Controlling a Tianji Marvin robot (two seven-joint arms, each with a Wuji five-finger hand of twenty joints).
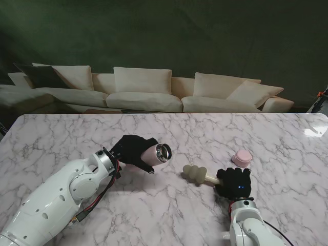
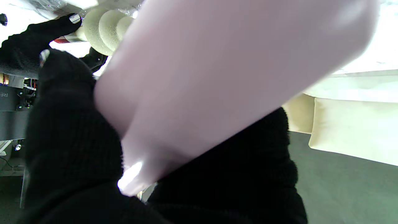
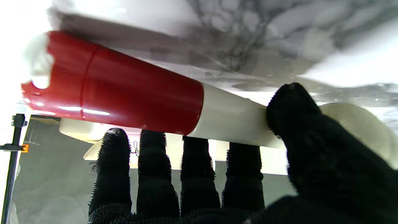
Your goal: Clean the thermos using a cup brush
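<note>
From the stand, the left hand (image 1: 134, 150) clamps the thermos (image 1: 156, 154), mouth facing the cup brush (image 1: 197, 174) at the right hand (image 1: 233, 182). Left wrist: pink body fills the palm. Right wrist: fingers (image 3: 199, 161) still open beside the handle; align the sponge with the mouth before pushing.

The setting looked like a living-room corner staged for robot work rather than a lived-in home. A long cream sofa (image 1: 148, 95) with loose back cushions (image 1: 142, 79) and one dark cushion (image 1: 43, 76) stood along the far side of a white, grey-veined marble desk (image 1: 61, 138). Behind the sofa hung a plain dark green backdrop (image 1: 179, 36). In the right wrist view a black stand (image 3: 14, 149) with an orange tag stood at the edge of the room.
</note>
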